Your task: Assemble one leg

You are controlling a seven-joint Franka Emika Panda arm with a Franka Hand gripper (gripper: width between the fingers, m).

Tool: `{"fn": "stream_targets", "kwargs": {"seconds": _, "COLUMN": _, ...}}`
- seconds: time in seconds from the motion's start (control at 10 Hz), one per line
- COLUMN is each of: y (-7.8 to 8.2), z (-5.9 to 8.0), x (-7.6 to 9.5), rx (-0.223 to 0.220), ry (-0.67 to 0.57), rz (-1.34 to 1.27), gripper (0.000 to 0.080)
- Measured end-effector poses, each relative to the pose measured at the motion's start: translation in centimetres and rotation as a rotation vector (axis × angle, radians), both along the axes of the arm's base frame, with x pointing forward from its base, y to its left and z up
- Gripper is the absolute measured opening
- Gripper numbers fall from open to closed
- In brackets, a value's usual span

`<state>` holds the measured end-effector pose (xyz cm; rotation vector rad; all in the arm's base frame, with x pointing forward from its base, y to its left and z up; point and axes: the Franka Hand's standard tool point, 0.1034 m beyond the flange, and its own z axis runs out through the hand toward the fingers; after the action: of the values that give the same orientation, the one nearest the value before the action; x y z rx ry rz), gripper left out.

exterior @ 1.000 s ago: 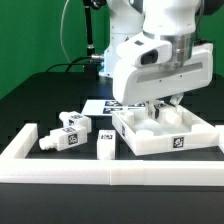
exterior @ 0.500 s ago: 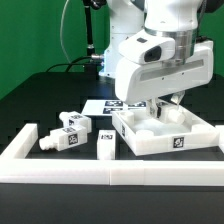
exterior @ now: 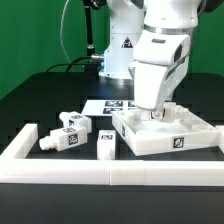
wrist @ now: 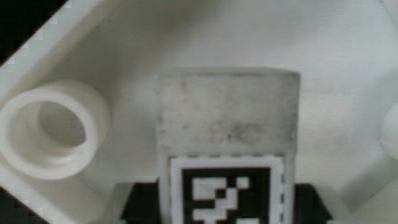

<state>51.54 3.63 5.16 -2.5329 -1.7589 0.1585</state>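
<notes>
My gripper (wrist: 228, 206) is shut on a white square leg (wrist: 228, 120) with a black-and-white tag on its face. The dark fingers (wrist: 153, 200) press on both of its sides. The leg lies level over the inner floor of the wide white tray-like piece (wrist: 107, 50), next to a round socket (wrist: 50, 128). In the exterior view the gripper (exterior: 154, 116) is low inside the tray-like piece (exterior: 150, 146), and the held leg shows on both sides of the finger.
Three loose tagged legs (exterior: 72, 123) (exterior: 60, 139) (exterior: 106, 146) lie on the black table at the exterior view's left of the tray-like piece. The marker board (exterior: 103, 104) lies behind them. A long white L-shaped rail (exterior: 110, 172) runs along the front.
The hand has turned about its vertical axis over the tray-like piece, so the wide white body now faces differently. The loose legs have not moved.
</notes>
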Motion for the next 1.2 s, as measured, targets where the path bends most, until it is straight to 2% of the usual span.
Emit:
{"fn": "stream_targets", "kwargs": {"seconds": 0.3, "y": 0.06, "z": -0.25, "x": 0.21, "rx": 0.023, "ry": -0.002, "rz": 0.343, "gripper": 0.0284}}
{"fn": "stream_targets", "kwargs": {"seconds": 0.6, "y": -0.08, "z": -0.29, "x": 0.40, "rx": 0.023, "ry": -0.007, "rz": 0.513, "gripper": 0.0284}}
{"fn": "stream_targets", "kwargs": {"seconds": 0.9, "y": 0.17, "z": -0.41, "x": 0.47, "rx": 0.036, "ry": -0.013, "rz": 0.878, "gripper": 0.0284}}
{"fn": "stream_targets", "kwargs": {"seconds": 1.2, "y": -0.41, "z": -0.43, "x": 0.59, "rx": 0.029, "ry": 0.000, "rz": 1.075, "gripper": 0.0284}}
